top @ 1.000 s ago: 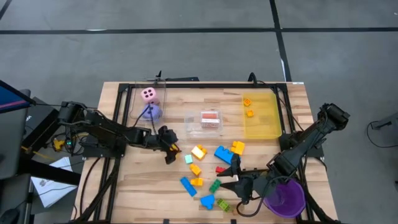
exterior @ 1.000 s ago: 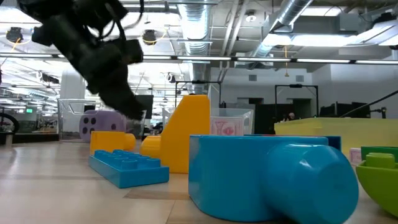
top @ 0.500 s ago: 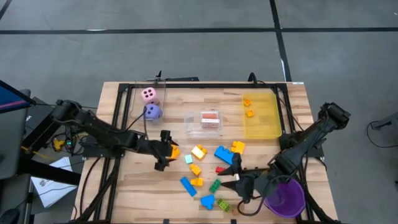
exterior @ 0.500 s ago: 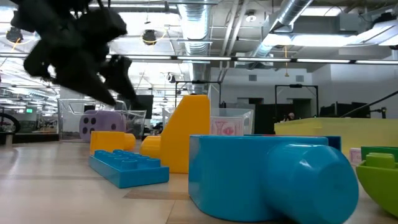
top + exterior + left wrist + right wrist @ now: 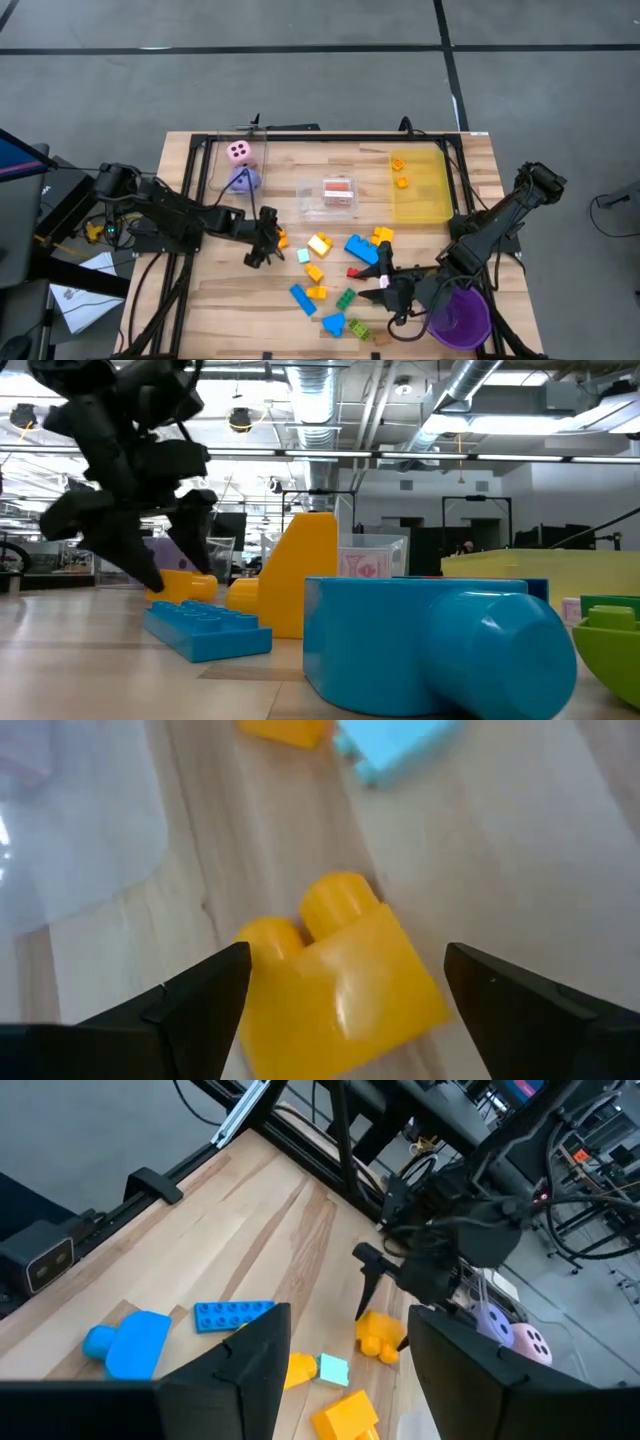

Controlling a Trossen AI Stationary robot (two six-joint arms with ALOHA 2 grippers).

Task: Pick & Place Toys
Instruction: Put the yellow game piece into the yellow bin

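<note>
Small yellow-orange plastic two-stud brick (image 5: 335,980): lying on the wooden tabletop (image 5: 230,300), partly cut off in the left wrist view, studs pointing away from the wrist. Left gripper (image 5: 263,243): fingers spread, straddling the brick. Right gripper (image 5: 388,285): near the purple cup (image 5: 458,318), fingers part-open, empty.

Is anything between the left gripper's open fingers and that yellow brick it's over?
Nothing visible. The left gripper is open with a finger on each side of the yellow brick, which lies alone on bare wood; the nearest other bricks and the clear bin sit apart from it.
</note>
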